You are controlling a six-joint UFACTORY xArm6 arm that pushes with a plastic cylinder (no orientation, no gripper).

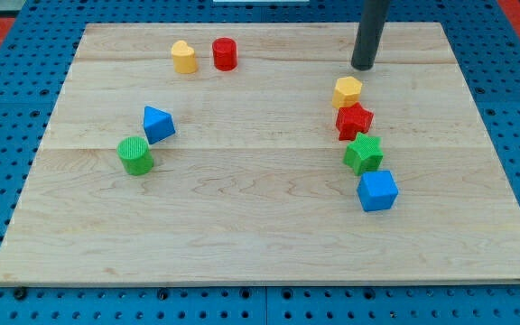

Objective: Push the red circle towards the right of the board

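Observation:
The red circle [225,54] stands near the view's top, left of centre, just right of a yellow block [183,57]. My tip [363,67] rests on the board near the view's top right, well to the right of the red circle and just above a yellow hexagon [348,91]. It touches no block.
Below the yellow hexagon a column runs down: a red star [354,120], a green star [364,154], a blue cube [377,190]. At the view's left sit a blue block [158,124] and a green cylinder [135,155]. The wooden board [260,235] lies on a blue pegboard.

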